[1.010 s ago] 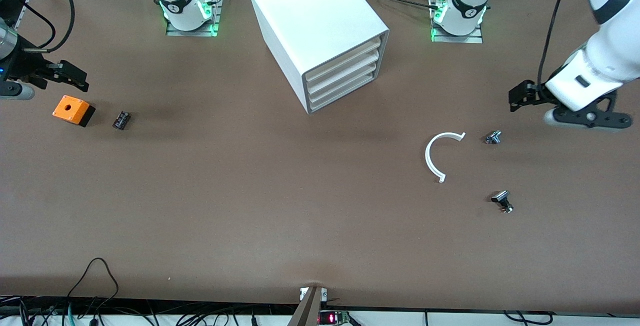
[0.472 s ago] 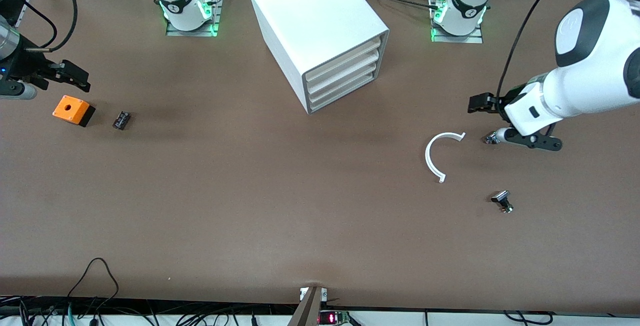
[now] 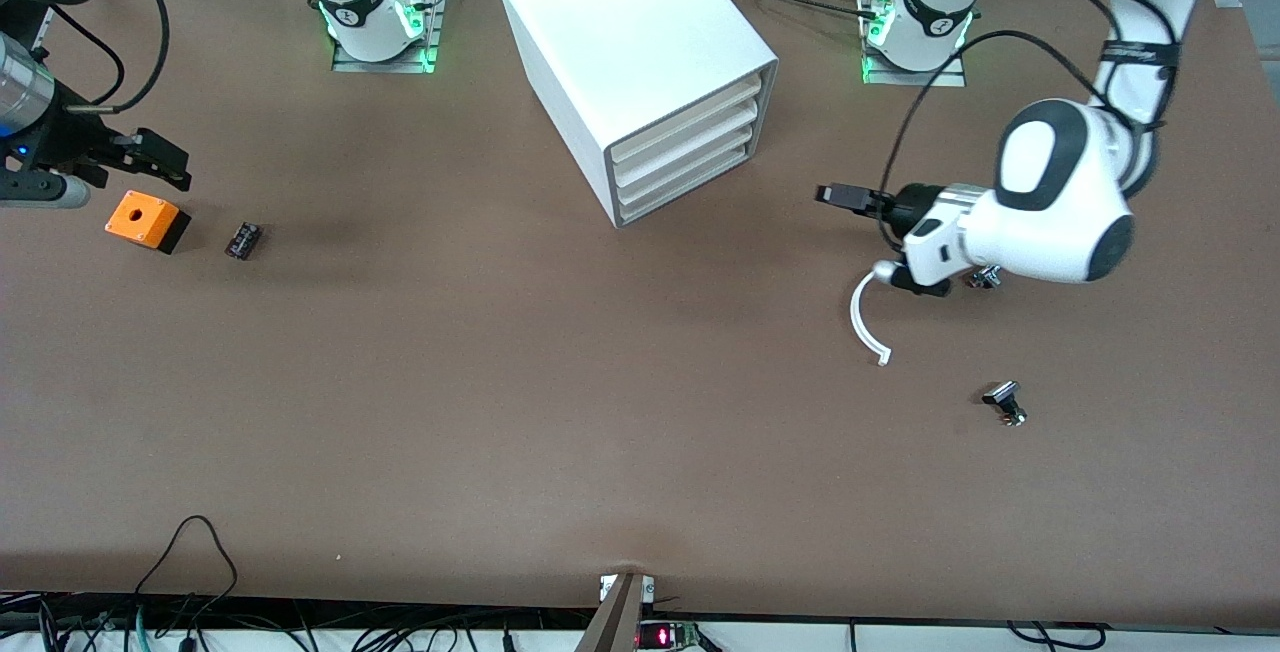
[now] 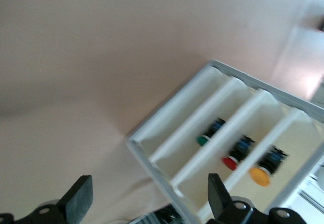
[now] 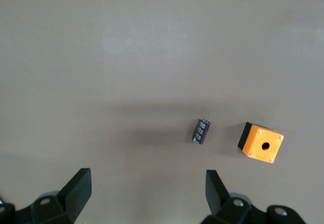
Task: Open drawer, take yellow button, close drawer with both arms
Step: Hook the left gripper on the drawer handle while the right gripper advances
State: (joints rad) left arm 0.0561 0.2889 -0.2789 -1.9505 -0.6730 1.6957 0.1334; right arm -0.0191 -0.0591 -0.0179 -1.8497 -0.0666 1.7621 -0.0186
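left claw (image 3: 838,196) swung toward cabinet (image 3: 640,72), over table, spread | right claw (image 3: 150,157) over orange box (image 3: 147,220), spread

White cabinet (image 3: 640,62), off-white drawer (image 3: 690,127) fronts, brown table (image 3: 500,382)

the four slat-front drawers (image 3: 690,147) sit shut in the white cabinet (image 3: 620,22) at upper centre of the front view. the orange-capped button (image 4: 262,176) lies inside one. the left gripper (image 3: 838,196) hangs over the table beside the drawer fronts, fingers spread. the right gripper (image 3: 150,157), also spread, hangs at the frame's edge.
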